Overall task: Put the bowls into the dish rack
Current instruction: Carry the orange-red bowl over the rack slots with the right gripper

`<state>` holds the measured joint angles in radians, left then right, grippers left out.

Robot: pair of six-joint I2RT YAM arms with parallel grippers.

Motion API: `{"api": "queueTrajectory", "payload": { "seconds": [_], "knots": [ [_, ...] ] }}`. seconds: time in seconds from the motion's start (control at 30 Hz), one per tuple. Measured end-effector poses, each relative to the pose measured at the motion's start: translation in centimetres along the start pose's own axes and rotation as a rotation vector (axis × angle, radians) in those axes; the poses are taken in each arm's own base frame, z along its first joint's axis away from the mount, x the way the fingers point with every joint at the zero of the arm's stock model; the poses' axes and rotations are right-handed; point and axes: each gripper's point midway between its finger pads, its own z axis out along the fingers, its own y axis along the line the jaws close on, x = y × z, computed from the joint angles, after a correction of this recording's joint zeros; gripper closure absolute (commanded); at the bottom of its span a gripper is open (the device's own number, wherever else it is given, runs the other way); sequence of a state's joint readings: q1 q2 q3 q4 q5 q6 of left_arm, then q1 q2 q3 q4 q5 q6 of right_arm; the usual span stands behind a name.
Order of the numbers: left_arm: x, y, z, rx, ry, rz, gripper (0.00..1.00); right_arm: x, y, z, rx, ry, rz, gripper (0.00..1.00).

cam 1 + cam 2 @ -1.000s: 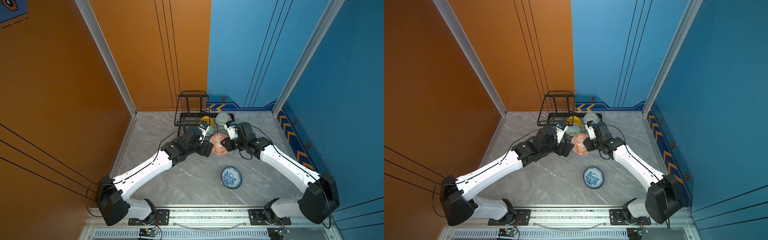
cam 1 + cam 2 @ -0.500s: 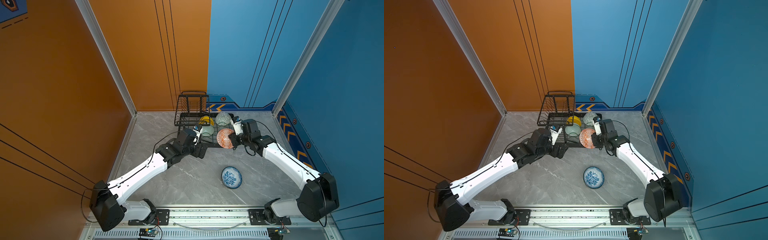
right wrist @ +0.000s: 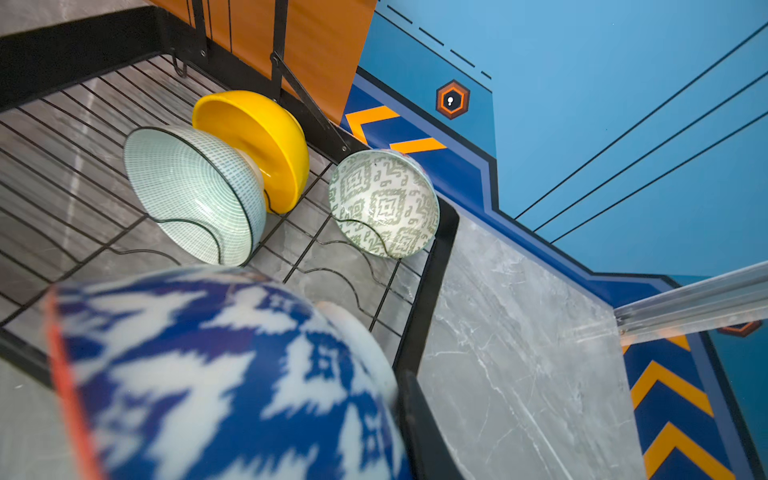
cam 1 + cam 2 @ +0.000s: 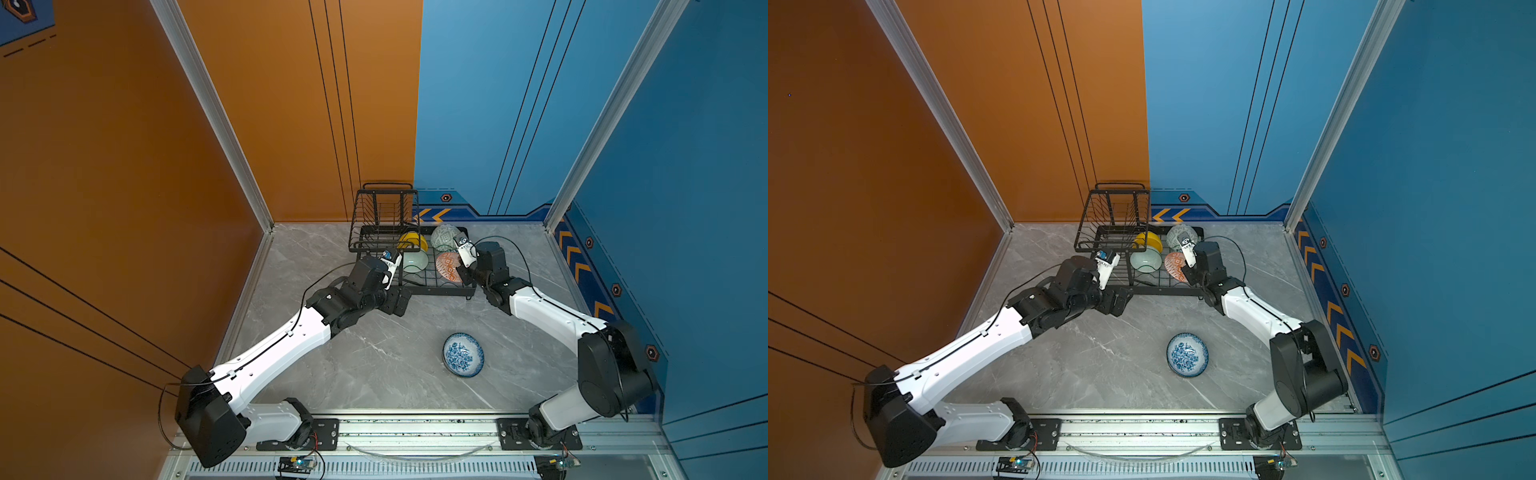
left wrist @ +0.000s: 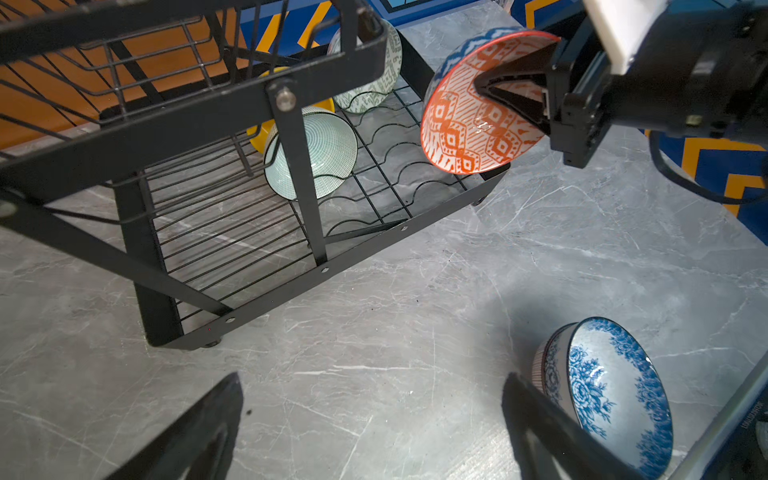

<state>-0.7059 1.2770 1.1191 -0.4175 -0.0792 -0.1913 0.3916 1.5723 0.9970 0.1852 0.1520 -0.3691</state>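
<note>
The black wire dish rack [image 4: 432,291] [image 4: 1163,291] stands at the back of the floor. In its lower tray three bowls stand on edge: yellow [image 4: 411,241] [image 3: 257,141], pale mint [image 4: 414,262] [image 5: 328,149] [image 3: 187,187] and grey-green [image 4: 444,237] [image 3: 382,203]. My right gripper [image 4: 459,271] is shut on the rim of the orange diamond-patterned bowl [image 4: 448,266] [image 5: 469,129] [image 3: 216,374], held tilted over the tray's right slots. My left gripper [image 5: 372,395] [image 4: 399,300] is open and empty over the floor at the rack's front left. The blue-and-white floral bowl [image 4: 462,354] [image 5: 611,390] lies on the floor.
The rack's raised basket tier [image 4: 384,216] [image 5: 187,75] overhangs the tray's left part. Orange and blue walls close in the back and sides. A metal rail [image 4: 415,428] runs along the front edge, where both arm bases sit.
My right gripper has carried the orange bowl back from in front of the rack to over the tray. The left gripper has drawn away from it, to the left.
</note>
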Motion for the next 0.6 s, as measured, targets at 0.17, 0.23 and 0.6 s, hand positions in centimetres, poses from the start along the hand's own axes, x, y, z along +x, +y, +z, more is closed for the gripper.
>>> {"api": "queueTrajectory", "payload": {
  "seconds": [0.17, 0.23, 0.6],
  "knots": [
    [0.1, 0.0, 0.0, 0.001, 0.002, -0.001, 0.02, 0.5, 0.2, 3.0, 0.051, -0.03, -0.143, 1.0],
    [0.2, 0.1, 0.0, -0.001, 0.004, -0.002, 0.02, 0.9, 0.4, 4.2, 0.072, -0.036, -0.201, 1.0],
    [0.6, 0.4, -0.2, -0.007, 0.009, -0.005, 0.02, 0.6, 0.0, 7.6, 0.176, -0.097, -0.404, 1.0]
  ]
}}
